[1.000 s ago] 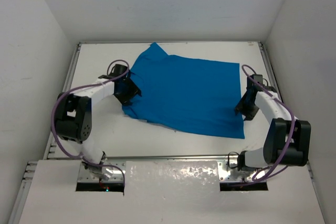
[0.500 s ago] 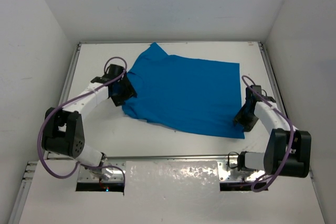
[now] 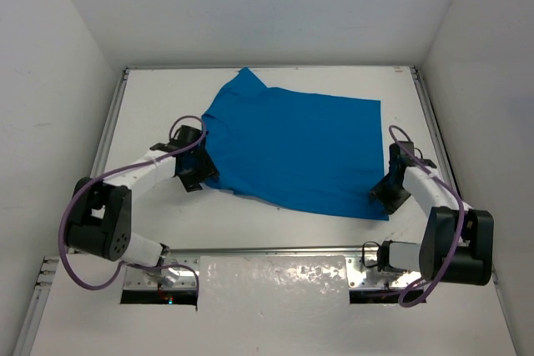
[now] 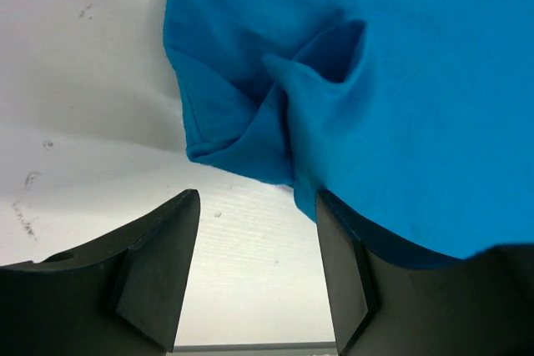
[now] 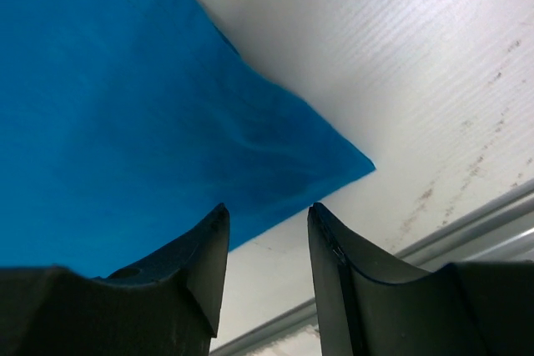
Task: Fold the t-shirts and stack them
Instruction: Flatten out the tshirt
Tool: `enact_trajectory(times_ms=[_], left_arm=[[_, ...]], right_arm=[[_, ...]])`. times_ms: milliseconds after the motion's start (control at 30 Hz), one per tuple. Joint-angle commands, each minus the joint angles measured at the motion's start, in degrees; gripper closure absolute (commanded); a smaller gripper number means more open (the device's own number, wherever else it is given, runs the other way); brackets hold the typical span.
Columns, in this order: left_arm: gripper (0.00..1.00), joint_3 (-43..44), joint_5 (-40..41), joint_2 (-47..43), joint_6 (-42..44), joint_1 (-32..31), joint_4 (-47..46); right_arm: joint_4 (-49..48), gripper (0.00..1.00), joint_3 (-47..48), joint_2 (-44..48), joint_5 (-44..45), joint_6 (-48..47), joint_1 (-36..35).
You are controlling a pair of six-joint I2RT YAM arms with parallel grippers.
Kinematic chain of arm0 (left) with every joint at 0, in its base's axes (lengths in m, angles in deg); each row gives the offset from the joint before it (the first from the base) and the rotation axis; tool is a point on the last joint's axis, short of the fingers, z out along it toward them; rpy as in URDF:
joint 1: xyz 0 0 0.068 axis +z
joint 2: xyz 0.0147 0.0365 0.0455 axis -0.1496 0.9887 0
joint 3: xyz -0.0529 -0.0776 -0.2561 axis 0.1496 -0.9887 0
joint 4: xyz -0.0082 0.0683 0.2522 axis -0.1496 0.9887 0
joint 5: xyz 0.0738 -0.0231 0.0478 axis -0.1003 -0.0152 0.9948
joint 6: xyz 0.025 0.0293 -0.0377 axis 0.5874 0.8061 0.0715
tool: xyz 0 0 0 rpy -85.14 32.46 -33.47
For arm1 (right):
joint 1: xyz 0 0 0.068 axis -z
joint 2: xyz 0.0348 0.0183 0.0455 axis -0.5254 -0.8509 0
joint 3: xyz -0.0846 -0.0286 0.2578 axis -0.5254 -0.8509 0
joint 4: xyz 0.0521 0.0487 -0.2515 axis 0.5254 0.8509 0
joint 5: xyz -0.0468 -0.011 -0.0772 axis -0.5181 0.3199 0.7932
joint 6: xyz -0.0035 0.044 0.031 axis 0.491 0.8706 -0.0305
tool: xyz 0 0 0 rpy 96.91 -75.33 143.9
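Observation:
A bright blue t-shirt (image 3: pixel 296 152) lies spread flat on the white table (image 3: pixel 150 106), one sleeve pointing to the back left. At the shirt's near-left edge sits my left gripper (image 3: pixel 193 174), open. In the left wrist view my left gripper (image 4: pixel 257 206) has bare table between its fingers, and a bunched fold of the t-shirt (image 4: pixel 275 122) lies just ahead, with cloth against the right finger (image 4: pixel 342 273). My right gripper (image 3: pixel 385 193) is at the near-right corner of the shirt. The right wrist view shows this gripper (image 5: pixel 267 210) open, with the hem corner of the t-shirt (image 5: pixel 334 164) just beyond its tips.
White walls close the table in on the left, back and right. A metal rail (image 3: pixel 275 249) runs along the near edge, and also shows in the right wrist view as a rail (image 5: pixel 467 223). Purple cables (image 3: pixel 79 206) loop off both arms.
My left gripper has slid along the shirt's left edge toward the near side, with its arm stretched lower. My right gripper has shifted a little nearer, to the shirt's near-right corner.

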Motion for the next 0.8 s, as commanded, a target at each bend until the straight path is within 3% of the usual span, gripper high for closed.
enact_trajectory(times_ms=[0,167,233,367,400,433,500,600,633,767], left_arm=[[0.45,-0.32,1.41,1.01,-1.86,-0.49,-4.96],[0.47,0.38,3.44,3.73,-2.12,-0.49,-6.63],[0.52,0.99,3.61,4.79,-1.95,-0.49,-6.63],[0.78,0.91,4.4,4.79,-2.04,-0.49,-7.07],[0.92,0.82,4.49,4.45,-2.04,-0.49,-7.07],[1.0,0.64,4.49,4.27,-2.04,-0.49,-6.73],[1.0,0.47,4.58,3.22,-2.56,-0.57,-6.2],[1.0,-2.07,4.93,0.33,-3.88,-0.49,-4.88],[1.0,-2.69,4.76,-0.47,-4.23,-0.49,-4.61],[1.0,-5.94,1.78,-3.64,-7.3,-0.49,-3.03]], right_arm=[[-4.09,0.58,-1.49,-0.38,0.31,2.71,-0.17],[-5.15,0.58,-2.38,0.15,3.03,2.54,0.0],[-5.24,0.58,-2.29,-0.29,3.65,2.28,0.0],[-5.94,0.59,-3.25,-1.26,5.14,3.85,0.0],[-6.38,0.59,-3.69,-1.08,5.32,4.82,0.0],[-6.73,0.59,-3.96,-0.82,5.58,5.26,0.0],[-6.3,0.61,-4.75,-0.29,7.16,6.92,0.0],[-5.94,0.75,-5.1,-0.64,9.01,7.02,0.0],[-5.42,0.94,-4.93,-0.9,9.45,6.85,0.09],[-3.83,1.0,-2.91,-2.57,11.65,5.53,0.35]])
